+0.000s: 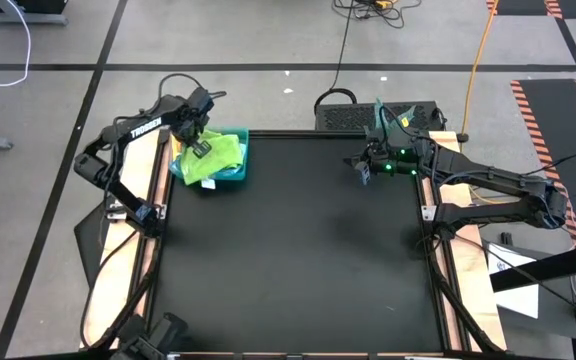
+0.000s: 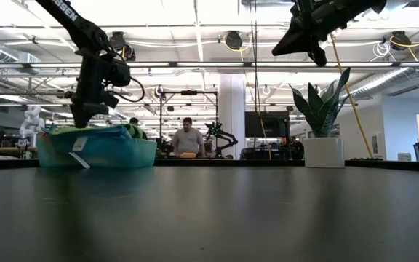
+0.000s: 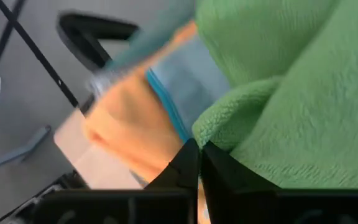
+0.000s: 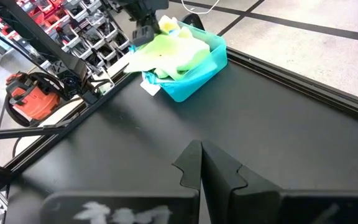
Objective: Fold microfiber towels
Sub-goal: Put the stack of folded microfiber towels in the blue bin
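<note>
A teal tray [image 1: 238, 180] stands at the table's far left and holds a pile of microfiber towels. A green towel [image 1: 220, 152] lies on top, with orange [image 3: 129, 134] and pale blue [image 3: 191, 81] cloth under it. A white tag [image 4: 149, 87] hangs over the tray's wall. My left gripper [image 1: 200, 150] reaches down into the tray, shut at the green towel's edge. My right gripper [image 1: 365, 170] hangs shut above the table's far right, touching nothing. My left gripper has its shut fingertips [image 3: 188, 155] on a rolled-over edge of the green towel [image 3: 219, 127], on the side of the pile toward the table's left edge. The fingers slant steeply down from above. The towel lies on the pile in the tray, slack.
The black table top [image 1: 288, 260] stretches from the tray toward the near and right edges. A black box [image 1: 368, 115] sits behind the far edge. Beyond the table stand a potted plant [image 2: 324, 138] and a person [image 2: 188, 138].
</note>
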